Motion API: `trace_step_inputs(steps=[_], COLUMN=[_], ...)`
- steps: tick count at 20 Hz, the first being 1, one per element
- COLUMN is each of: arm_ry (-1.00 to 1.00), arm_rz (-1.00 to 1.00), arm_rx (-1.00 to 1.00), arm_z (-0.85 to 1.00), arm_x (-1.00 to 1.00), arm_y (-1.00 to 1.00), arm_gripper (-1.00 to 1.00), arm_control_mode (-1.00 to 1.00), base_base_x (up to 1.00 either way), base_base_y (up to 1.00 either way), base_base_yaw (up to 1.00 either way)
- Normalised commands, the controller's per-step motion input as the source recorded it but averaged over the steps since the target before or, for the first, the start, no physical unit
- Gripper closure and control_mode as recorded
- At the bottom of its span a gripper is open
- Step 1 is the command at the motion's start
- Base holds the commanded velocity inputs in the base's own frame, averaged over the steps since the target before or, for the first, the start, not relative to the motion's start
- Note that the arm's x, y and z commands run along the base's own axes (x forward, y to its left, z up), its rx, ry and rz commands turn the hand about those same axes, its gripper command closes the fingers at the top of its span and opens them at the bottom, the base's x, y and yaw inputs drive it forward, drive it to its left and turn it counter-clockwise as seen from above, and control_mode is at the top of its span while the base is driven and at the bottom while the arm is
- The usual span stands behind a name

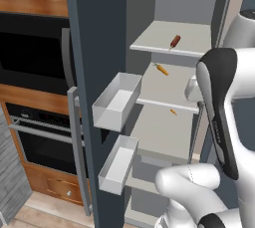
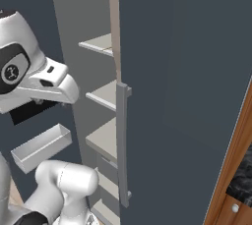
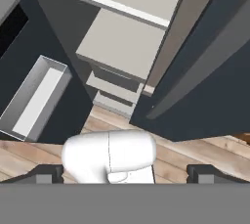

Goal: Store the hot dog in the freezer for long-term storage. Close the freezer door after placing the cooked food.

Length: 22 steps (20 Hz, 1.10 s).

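Your gripper [image 3: 125, 175] stands wide open and empty, its two dark fingertips [image 3: 45, 174] far apart at the bottom of the hand view, pointed down toward the wooden floor [image 3: 205, 154] in front of the freezer [image 1: 172, 97]. Beyond the hand, pale grey shelves [image 3: 122, 47] step upward inside the compartment, with drawers below them. The freezer door [image 1: 94, 72] hangs open at the left, two grey bins [image 1: 117, 100] jutting from its inner face and the long grey bar handle [image 1: 79, 147] on its outer edge. The hot dog [image 1: 175, 41] lies on an upper shelf near its front edge. Small orange bits [image 1: 162, 69] sit on the shelves beneath. Left of the door you see the black built-in oven [image 1: 40, 137]; the twin door [image 2: 187, 96] stays shut at right.
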Motion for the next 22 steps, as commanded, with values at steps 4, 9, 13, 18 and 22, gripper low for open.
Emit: trace_step_inputs(steps=[4, 9, 13, 18, 22], arm_ry=[0.11, 0.03, 0.13, 0.12, 0.05], arm_rz=[0.04, 0.00, 0.00, 0.00, 0.00], arm_rx=[0.00, 0.00, 0.00, 0.00, 0.00], arm_z=[-0.69, -0.07, -0.18, -0.31, -0.37], arm_x=[-0.25, 0.00, 0.00, 0.00, 0.00], arm_y=[0.00, -0.17, -0.16, -0.09, -0.02], arm_gripper=[-1.00, -1.00, -1.00, -1.00, -1.00], arm_control_mode=[-1.00, -1.00, -1.00, -1.00, -1.00], base_base_x=[0.00, 0.00, 0.00, 0.00, 0.00], base_base_y=[0.00, 0.00, 0.00, 0.00, 0.00], base_base_yaw=[0.00, 0.00, 0.00, 0.00, 0.00])
